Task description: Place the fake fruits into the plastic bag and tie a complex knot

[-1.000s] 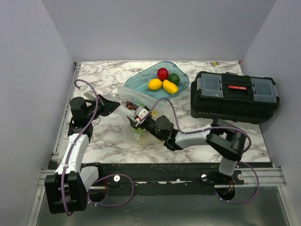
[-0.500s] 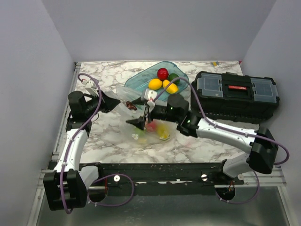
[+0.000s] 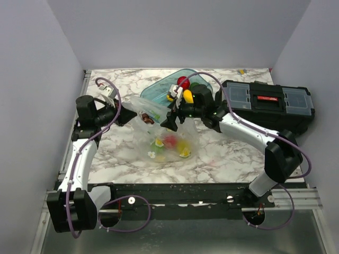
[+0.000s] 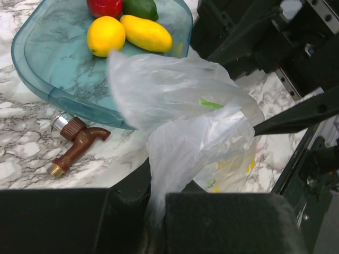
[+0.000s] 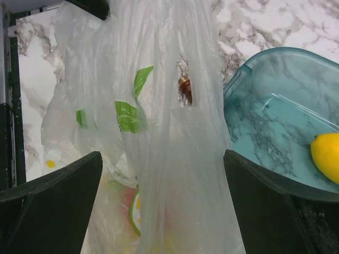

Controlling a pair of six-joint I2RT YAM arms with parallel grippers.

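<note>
The bag [image 3: 159, 138] lies on the marble bench [image 3: 114, 156], just in front of the teal tub [image 3: 157, 90]. Its body rests on the bench with a red fruit [image 3: 170, 141] and yellow pieces showing through the film, and its top is drawn up and to the left.

The left tool [image 4: 156, 198] is clamped on that gathered top, with the film bunched between its fingers. From there the bag billows out toward the tub.

The right tool [image 5: 164, 201] is spread wide over the middle of the bag. One finger [image 5: 50, 185] stands on each side of the hanging film, and neither presses it.

In the tub lie four more fruits, which the left wrist view shows best: a red one [image 4: 104, 5], a green one [image 4: 140, 8], a lemon [image 4: 106, 35] and a longer yellow one [image 4: 145, 34].

A brown tap [image 4: 79, 145] lies on the bench against the tub's near wall, beside the bag. A black toolbox [image 3: 265, 106] sits to the right of the tub.
</note>
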